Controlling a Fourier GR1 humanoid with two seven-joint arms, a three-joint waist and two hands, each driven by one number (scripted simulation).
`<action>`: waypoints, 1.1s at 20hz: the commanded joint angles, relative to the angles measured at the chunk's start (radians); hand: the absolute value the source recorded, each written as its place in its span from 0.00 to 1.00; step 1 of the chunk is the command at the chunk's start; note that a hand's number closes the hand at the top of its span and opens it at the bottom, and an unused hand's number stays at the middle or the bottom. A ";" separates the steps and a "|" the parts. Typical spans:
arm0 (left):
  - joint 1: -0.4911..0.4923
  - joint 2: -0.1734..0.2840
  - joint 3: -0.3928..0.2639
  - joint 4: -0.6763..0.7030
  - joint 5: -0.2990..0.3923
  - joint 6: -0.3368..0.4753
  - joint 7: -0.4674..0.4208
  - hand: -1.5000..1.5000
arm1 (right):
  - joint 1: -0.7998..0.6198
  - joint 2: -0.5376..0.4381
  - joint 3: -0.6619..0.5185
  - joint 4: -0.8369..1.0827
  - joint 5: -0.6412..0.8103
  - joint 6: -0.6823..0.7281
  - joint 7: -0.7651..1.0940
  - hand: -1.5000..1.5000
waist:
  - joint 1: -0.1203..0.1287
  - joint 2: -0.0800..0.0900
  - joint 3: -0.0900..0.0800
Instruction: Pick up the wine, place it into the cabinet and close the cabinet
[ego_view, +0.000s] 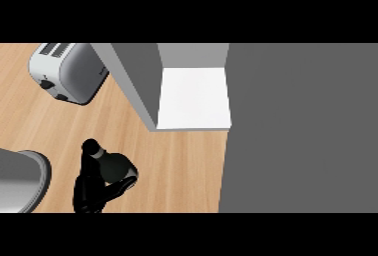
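The dark glass wine bottle (111, 167) is clasped by the left robot hand (94, 192). Rigid, smooth, fragile glass is presumed; the body should be gripped.

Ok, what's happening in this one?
The left hand is low on the counter, curled round a dark thing that looks like the wine, its top sticking out past the fingers. The cabinet stands open just ahead, its white shelf showing, and the wine is not in it yet. A toaster sits to the cabinet's left. The right hand is out of view.
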 joint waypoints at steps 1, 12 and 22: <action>-0.001 -0.004 -0.022 0.048 0.018 -0.024 -0.050 0.00 | 0.045 -0.024 -0.032 -0.264 -0.086 -0.002 0.105 0.00 | -0.001 0.000 0.000; -0.084 -0.004 -0.098 0.090 0.014 0.088 -0.090 1.00 | 0.033 -0.041 -0.102 -0.241 -0.130 0.016 0.107 0.00 | 0.004 0.001 0.001; -0.011 0.114 -0.134 0.018 0.022 -0.130 -0.172 1.00 | 0.068 -0.015 -0.034 -0.191 -0.090 0.031 0.047 0.00 | 0.009 -0.003 0.001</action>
